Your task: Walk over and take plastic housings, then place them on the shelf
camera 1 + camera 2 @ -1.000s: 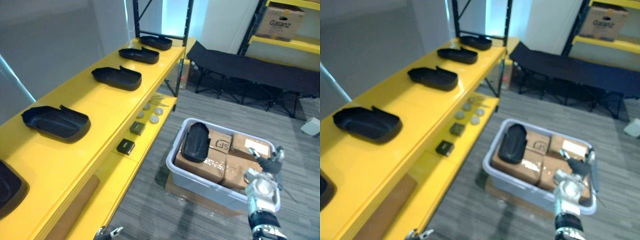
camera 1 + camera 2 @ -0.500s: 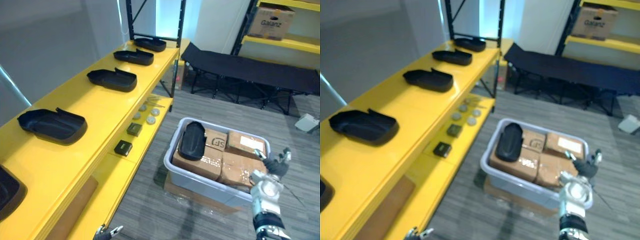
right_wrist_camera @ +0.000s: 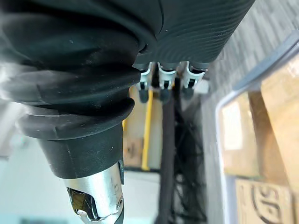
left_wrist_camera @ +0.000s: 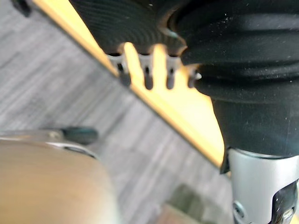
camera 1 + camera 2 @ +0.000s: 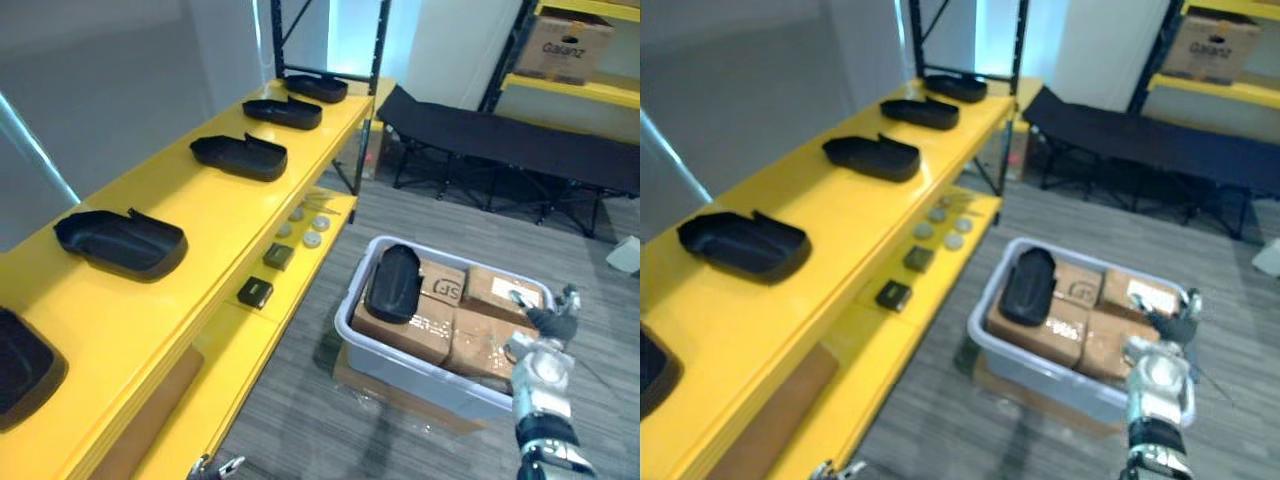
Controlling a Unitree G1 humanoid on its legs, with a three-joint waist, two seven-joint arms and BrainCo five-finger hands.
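Well, this job looks mostly done: five black housings point(image 5: 240, 157) sit in a line along the top of the yellow shelf point(image 5: 190, 215). They run from 8 o'clock up to 12 o'clock in the head views, each well apart from its neighbour, hollow side up. One more housing point(image 5: 393, 283) is left, over at about 4 o'clock. It lies on the cardboard boxes point(image 5: 470, 345) inside the grey bin point(image 5: 352, 318) on the floor, at the bin's end nearer the shelf. It's a shallow, elongated shell, matte black, rounded at one end and thin-walled. Light by the look of it, and I'd guess it wants a grip on the rim. The right robot hand point(image 5: 547, 330) hovers between 3 and 4 o'clock at the bin's right-hand corner, fingers loosely spread and holding nothing. That puts it across the bin from the housing. The left robot hand point(image 4: 147, 77) hangs low beside the shelf's yellow edge, fingers relaxed, empty too. What remains, as I read it: reach across, pick up that shell, and carry it to a free stretch of shelf.
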